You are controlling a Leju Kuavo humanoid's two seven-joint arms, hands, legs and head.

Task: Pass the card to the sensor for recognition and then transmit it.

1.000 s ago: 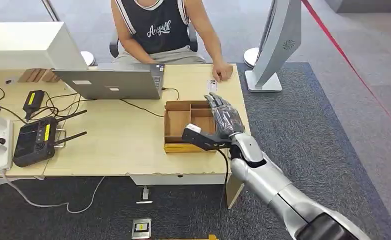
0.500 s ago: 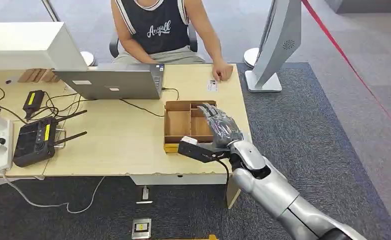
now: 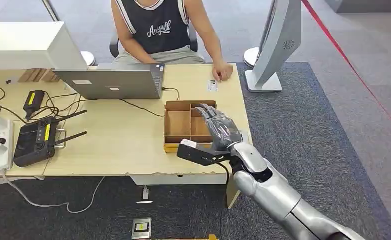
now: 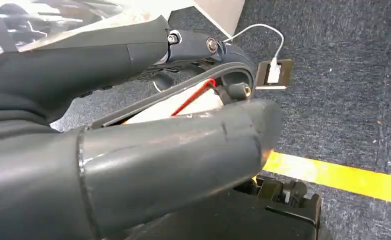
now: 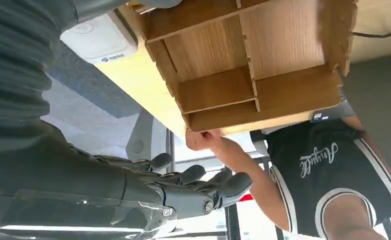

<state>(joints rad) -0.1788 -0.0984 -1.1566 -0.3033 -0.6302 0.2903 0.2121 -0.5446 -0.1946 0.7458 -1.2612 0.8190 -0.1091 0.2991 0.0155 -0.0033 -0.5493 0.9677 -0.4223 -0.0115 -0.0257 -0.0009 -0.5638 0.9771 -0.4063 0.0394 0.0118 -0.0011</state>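
My right hand (image 3: 218, 131): fingers spread, holding nothing, above the divided box (image 3: 183, 122) near the table's (image 3: 123, 145) right front corner. Card (image 3: 213, 85): flat at the right far edge, beside a person's hand (image 3: 222, 71). White sensor (image 5: 99, 37): just beside the box. Laptop (image 3: 110, 82): behind.

Right arm (image 3: 278, 192) extended forward and up from lower right, silver forearm angled left. Right hand (image 3: 218, 131) open, fingers (image 5: 193, 175) straight, slightly spread, holding nothing (thumb out to left side). Left hand (image 4: 133, 145) seen close in wrist view, hanging low: thick thumb across frame, dark fingers extended; grip state unclear.
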